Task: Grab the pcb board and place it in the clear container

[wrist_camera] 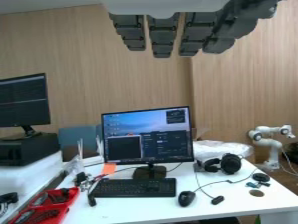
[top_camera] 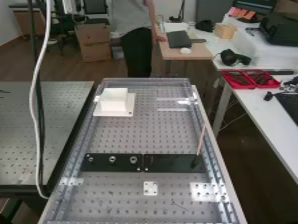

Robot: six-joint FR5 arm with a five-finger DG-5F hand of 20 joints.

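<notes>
ok so the hand (wrist_camera: 163, 37) is open, fingers straight & pointing forward w/ nothing in them. Can't tell for sure which bit is the pcb tbh. What's prob the clear container (top_camera: 173, 109) is near the far end of the bench (top_camera: 126, 199), to the right of the white block (top_camera: 114, 99) on its white plate (top_camera: 128, 113). Two dark plates (top_camera: 166, 163) lie end to end across the bench, btw.

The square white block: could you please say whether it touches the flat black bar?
Apart: the high view shows perforated bench between the white block and the black bar.
</notes>
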